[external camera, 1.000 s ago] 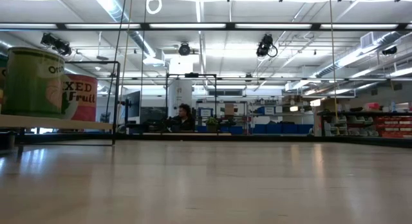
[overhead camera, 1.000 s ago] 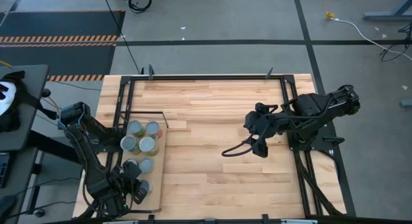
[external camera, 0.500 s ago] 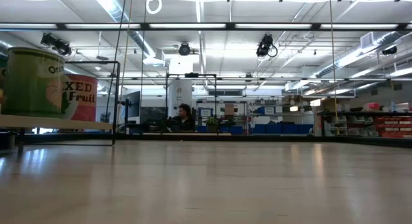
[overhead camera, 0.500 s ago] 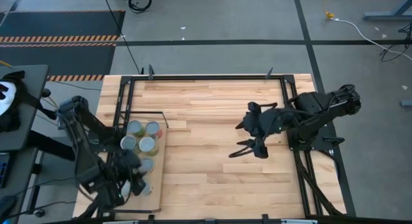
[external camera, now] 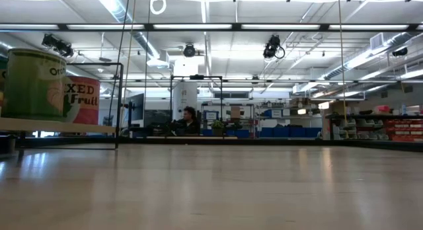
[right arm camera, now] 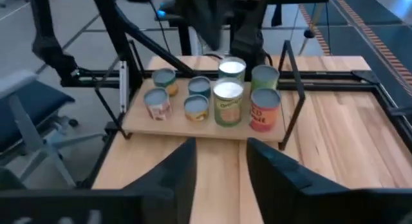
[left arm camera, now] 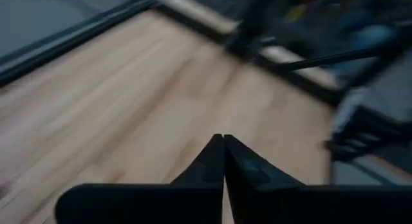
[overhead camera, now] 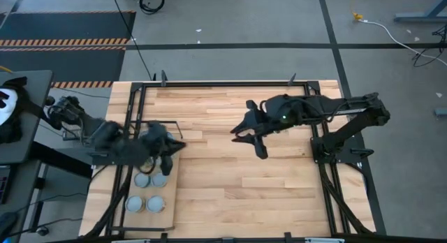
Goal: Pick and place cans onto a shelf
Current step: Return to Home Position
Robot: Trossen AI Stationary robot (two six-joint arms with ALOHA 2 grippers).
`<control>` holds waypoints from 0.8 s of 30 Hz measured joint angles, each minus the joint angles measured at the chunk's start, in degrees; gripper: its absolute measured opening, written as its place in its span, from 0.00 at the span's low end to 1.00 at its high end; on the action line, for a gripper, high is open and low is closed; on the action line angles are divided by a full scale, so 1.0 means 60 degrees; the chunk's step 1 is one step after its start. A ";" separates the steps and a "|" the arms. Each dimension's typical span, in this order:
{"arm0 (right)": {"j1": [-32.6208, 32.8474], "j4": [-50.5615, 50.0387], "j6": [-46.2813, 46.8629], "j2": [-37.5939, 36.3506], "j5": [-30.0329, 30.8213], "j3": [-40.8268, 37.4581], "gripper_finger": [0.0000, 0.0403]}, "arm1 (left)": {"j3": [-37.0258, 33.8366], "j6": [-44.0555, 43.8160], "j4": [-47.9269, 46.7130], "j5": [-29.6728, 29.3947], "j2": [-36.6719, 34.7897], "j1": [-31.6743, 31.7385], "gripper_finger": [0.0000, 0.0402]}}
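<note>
The shelf (overhead camera: 170,194), a pale board in a thin black frame, stands at the table's left side. Several cans stand on it; four silvery lids (overhead camera: 143,180) show at its near end, and my left arm covers the far ones. The right wrist view shows all the cans (right arm camera: 226,103) upright on the board (right arm camera: 193,129). The low view shows a green can (external camera: 36,84) and a red one (external camera: 82,101). My left gripper (overhead camera: 174,146) is shut and empty above the shelf's far end. My right gripper (overhead camera: 241,133) is open and empty over the table's middle, pointing at the shelf.
Bare plank tabletop (overhead camera: 230,187) lies between the shelf and the right arm. A black frame (overhead camera: 223,83) runs along the table's edges. The shelf's upright black rods (right arm camera: 285,102) stand at its corners. A person (external camera: 189,119) sits far off in the room behind.
My left gripper has swung from the shelf's near end toward the table's far edge and now hangs over the shelf's far cans; the near cans stand uncovered. My right gripper has moved toward the far edge and to the left, turning to face the shelf.
</note>
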 joint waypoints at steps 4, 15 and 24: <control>-0.0226 0.0595 0.0003 -0.0190 -0.0031 -0.0140 0.26 | -0.1103 0.3073 0.4449 0.2919 -0.0187 0.1599 0.02; -0.0397 0.0117 -0.0063 -0.1556 0.1726 -0.0108 0.06 | -0.3234 0.5706 0.9766 0.6066 -0.0520 0.5374 0.04; -0.0587 0.0038 -0.0443 -0.1687 0.1847 -0.0111 0.05 | -0.3252 0.5175 0.9451 0.4892 -0.0543 0.6570 0.06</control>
